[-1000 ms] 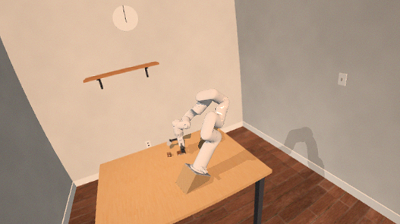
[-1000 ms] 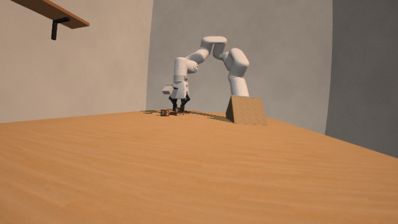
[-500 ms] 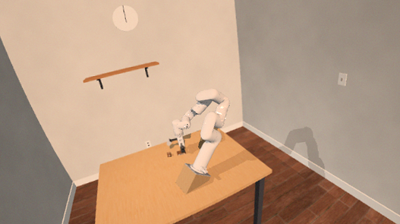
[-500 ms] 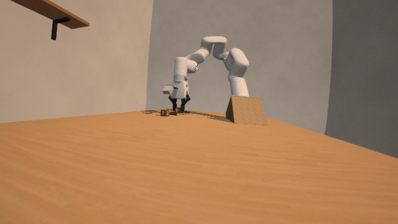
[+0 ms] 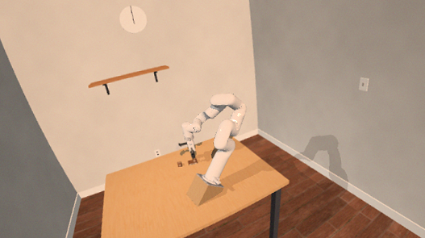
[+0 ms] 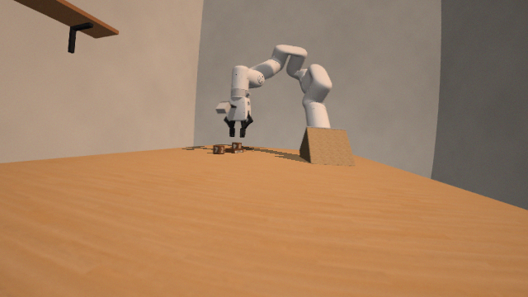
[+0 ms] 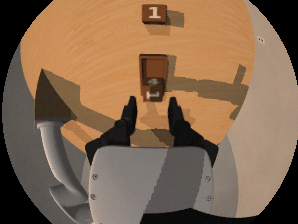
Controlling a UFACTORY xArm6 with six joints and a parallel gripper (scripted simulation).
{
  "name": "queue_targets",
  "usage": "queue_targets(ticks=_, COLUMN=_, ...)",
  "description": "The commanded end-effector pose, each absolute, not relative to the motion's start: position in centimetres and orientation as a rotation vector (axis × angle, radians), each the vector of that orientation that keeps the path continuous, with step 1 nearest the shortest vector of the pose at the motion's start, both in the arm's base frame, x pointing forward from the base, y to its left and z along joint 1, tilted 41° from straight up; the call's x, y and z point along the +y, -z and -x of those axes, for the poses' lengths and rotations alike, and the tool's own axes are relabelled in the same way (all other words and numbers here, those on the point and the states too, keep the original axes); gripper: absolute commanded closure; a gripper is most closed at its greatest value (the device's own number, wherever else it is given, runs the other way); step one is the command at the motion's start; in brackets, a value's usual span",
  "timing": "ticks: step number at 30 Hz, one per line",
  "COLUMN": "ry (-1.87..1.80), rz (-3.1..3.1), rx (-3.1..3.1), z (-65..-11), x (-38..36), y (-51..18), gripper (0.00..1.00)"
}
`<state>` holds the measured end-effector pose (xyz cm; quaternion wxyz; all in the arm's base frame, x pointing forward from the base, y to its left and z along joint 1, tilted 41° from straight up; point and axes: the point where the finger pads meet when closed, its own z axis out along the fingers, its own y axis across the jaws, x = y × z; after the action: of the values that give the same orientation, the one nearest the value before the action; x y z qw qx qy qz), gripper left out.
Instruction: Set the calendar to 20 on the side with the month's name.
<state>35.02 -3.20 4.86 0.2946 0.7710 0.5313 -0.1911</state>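
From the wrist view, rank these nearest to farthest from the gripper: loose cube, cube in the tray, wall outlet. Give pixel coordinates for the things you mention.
1. Cube in the tray point(image 7: 153, 82), just ahead of the gripper point(image 5: 193, 156) point(image 6: 237, 135) point(image 7: 152, 104).
2. Loose cube point(image 5: 179, 164) point(image 6: 219, 149) point(image 7: 154, 13), beyond the tray point(image 7: 142, 67).
3. Wall outlet point(image 5: 157, 152) point(image 7: 261, 40), off the table.

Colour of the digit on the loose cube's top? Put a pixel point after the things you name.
White, on the brown cube point(image 5: 179, 164) point(image 6: 219, 149) point(image 7: 154, 14); clearest in the wrist view.

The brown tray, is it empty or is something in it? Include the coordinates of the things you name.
Not empty: a cube point(image 6: 236, 145) point(image 7: 153, 89) sits in one end of the tray point(image 5: 189, 162) point(image 7: 141, 67); the other end shows bare floor.

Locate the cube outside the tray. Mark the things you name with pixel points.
In the wrist view, the loose cube point(image 5: 179, 164) point(image 6: 219, 149) point(image 7: 154, 13) sits at the top, on the table beyond the tray point(image 7: 141, 67).
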Motion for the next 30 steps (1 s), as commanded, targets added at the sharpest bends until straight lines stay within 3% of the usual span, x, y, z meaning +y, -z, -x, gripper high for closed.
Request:
queue_targets(ticks=1, ry=0.507, rz=-2.052, rx=1.413, z=-35.0, x=-1.9, y=-6.4, gripper=0.51)
queue_targets(ticks=13, ry=0.507, rz=-2.052, rx=1.413, z=-35.0, x=-0.2, y=-8.4, gripper=0.51)
queue_targets(ticks=14, ry=0.507, rz=-2.052, rx=1.413, z=-35.0, x=-0.2, y=-8.4, gripper=0.00)
queue_targets(ticks=30, ry=0.507, rz=-2.052, rx=1.413, z=-35.0, x=-0.2, y=-8.4, gripper=0.00)
